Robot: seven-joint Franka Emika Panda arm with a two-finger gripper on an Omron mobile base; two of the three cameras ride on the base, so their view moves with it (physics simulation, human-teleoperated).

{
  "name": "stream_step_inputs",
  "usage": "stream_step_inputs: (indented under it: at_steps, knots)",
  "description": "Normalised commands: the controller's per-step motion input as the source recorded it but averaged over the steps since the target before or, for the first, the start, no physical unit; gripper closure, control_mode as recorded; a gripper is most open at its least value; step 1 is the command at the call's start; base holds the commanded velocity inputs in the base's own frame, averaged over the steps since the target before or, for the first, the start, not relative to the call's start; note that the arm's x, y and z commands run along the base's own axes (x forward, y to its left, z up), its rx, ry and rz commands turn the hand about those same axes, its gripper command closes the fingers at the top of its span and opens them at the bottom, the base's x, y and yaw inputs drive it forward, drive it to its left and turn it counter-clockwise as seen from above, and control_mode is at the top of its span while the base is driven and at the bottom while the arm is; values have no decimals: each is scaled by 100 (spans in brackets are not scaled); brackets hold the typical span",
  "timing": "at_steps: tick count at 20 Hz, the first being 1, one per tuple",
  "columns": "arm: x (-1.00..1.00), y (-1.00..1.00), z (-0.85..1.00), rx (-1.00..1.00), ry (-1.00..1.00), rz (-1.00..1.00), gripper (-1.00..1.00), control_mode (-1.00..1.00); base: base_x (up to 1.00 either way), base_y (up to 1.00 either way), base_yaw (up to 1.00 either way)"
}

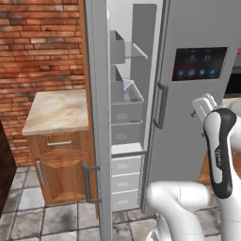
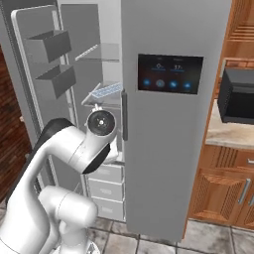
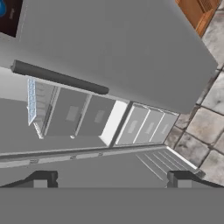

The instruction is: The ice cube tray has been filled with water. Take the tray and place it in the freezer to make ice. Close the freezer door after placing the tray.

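Inside the freezer (image 1: 126, 117), on a shelf above the grey bins, the ice cube tray (image 2: 106, 92) lay tilted, a small white rectangle with two rows of pale blue water (image 2: 110, 90) squares. Below it sat the grey bins, and under those three pale drawers (image 1: 125, 181), all closed; I could not see what they held. The freezer door (image 1: 98, 117) stood wide open to the left of the freezer, its bar handle (image 1: 88, 182) facing out. My hand (image 3: 111, 178) was spread wide and gripped nothing, pointing at the freezer's lower part, well apart from the tray.
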Motion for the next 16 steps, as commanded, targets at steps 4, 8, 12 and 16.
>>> stream_step_inputs:
  at_steps: [4, 8, 12, 16]
  knots:
    - [0, 0, 0, 0, 0, 0, -100, 100, -26, 26, 0]
    - [0, 0, 0, 0, 0, 0, -100, 100, -5, 18, 0]
    - [0, 0, 0, 0, 0, 0, -100, 100, -10, 29, 0]
    - [0, 0, 0, 0, 0, 0, -100, 100, -23, 42, 0]
